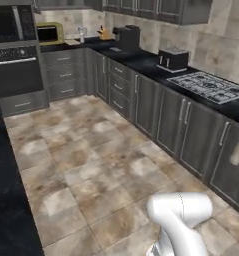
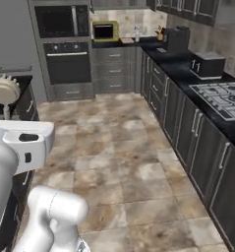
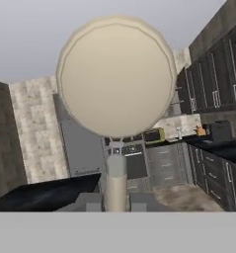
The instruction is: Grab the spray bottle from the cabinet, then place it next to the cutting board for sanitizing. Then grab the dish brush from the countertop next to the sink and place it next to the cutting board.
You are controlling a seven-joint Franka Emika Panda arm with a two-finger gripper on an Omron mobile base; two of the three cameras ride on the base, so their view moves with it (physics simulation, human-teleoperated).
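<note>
Nearest, the tool (image 3: 116,202) is clenched on the dish brush (image 3: 115,79), its handle running up between the fingertips and its round cream head facing the hand camera. In the right base view the brush (image 2: 4,91) rides high at the left, above the white arm. Farther off, the black worktop (image 1: 141,60) carries a stovetop (image 1: 211,86) and a black toaster (image 1: 173,59). Farthest, in the corner, stand the spray bottle (image 1: 81,34) and a yellow toaster oven (image 1: 50,33).
</note>
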